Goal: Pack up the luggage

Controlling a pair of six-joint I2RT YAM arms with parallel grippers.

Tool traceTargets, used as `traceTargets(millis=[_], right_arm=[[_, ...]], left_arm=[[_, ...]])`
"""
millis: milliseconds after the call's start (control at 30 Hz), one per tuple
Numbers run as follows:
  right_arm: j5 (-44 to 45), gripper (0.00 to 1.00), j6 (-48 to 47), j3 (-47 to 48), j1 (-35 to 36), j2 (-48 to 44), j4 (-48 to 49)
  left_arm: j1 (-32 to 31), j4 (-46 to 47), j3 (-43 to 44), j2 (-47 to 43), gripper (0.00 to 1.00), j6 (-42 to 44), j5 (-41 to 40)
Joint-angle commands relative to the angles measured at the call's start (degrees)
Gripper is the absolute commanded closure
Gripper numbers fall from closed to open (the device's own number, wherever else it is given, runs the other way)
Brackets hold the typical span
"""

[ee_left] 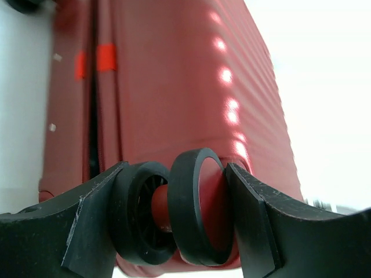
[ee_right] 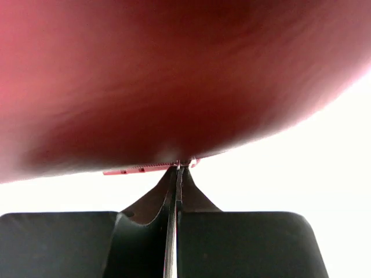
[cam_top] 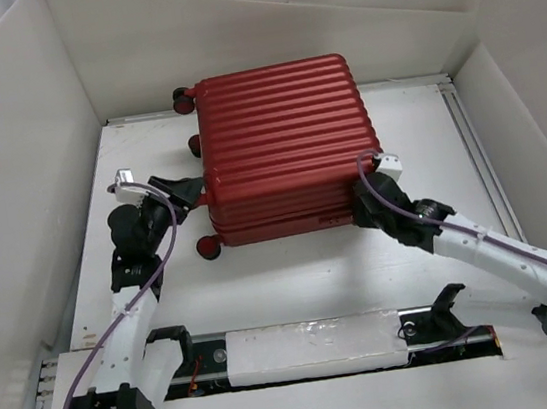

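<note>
Luggage (cam_top: 286,147) closed; only left wrist view shows left end effector (ee_left: 174,174) clamping wheel (ee_left: 200,211).

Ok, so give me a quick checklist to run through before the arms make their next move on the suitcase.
1. Luggage closed and lying flat: ok, the two halves are together.
2. Left gripper on a wheel: ok, the twin wheel sits between its fingers, touching both.
3. Right gripper at the luggage's near edge: ok, its fingers are shut against the shell.
4. Right gripper actually pinching something: cannot tell, the tip is too small and blurred.
5. Zipper shut all round: cannot tell, only part of the seam shows.
6. Contents packed: cannot tell, the inside is hidden.
</note>
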Motion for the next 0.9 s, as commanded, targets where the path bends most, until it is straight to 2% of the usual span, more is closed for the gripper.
traceTargets(millis=[0,67,133,233,267,333,367,433,467,567,767,867], right_arm=[[-3.8,1.0,-3.2,13.0,-0.3,-1.8,19.3],[-4.7,1.0,-3.2,12.2,1.5,-1.1,19.9],[-3.9,1.0,-2.2,9.2,7.5,0.5,21.3],[-2.4,1.0,1.1,7.1,17.5,7.8,29.3],[-2.4,1.0,1.7,7.6,20.0,13.9,32.7],[-1.5,1.0,1.7,11.4,27.0,20.9,33.7],[-0.1,1.0,1.0,17.1,29.1,24.2,33.7],[2.0,1.0,-1.4,22.7,33.6,31.2,31.1],[3.3,1.0,-2.5,27.0,34.4,32.5,29.5],[5.7,1.0,-4.1,28.2,35.1,31.5,25.8],[5.1,1.0,-2.8,14.1,29.6,17.3,25.8],[0.6,1.0,-3.5,9.6,23.0,10.3,25.8]], left_arm=[[-2.1,1.3,-2.2,-2.2,1.0,2.2,12.5],[-2.1,3.4,-4.0,-2.2,1.0,0.8,13.7],[-2.1,5.5,-5.1,-2.2,1.0,0.2,14.3],[-2.1,7.6,-6.5,-2.2,1.0,-0.3,15.1],[-3.3,7.6,-6.6,-2.2,1.0,-0.3,14.5],[-8.0,7.6,-6.6,-1.6,1.0,0.8,11.1],[-9.9,7.6,-6.6,-1.6,1.0,0.8,9.7],[-14.9,6.4,-5.9,-1.0,1.0,1.6,5.9],[-15.7,5.6,-5.9,-1.0,1.0,2.1,5.3],[-15.7,2.6,-5.2,-2.6,1.0,3.4,5.3],[-15.7,4.6,-5.8,-4.5,1.0,0.8,10.4],[-15.7,6.6,-6.4,-4.5,1.0,-0.1,11.5]])
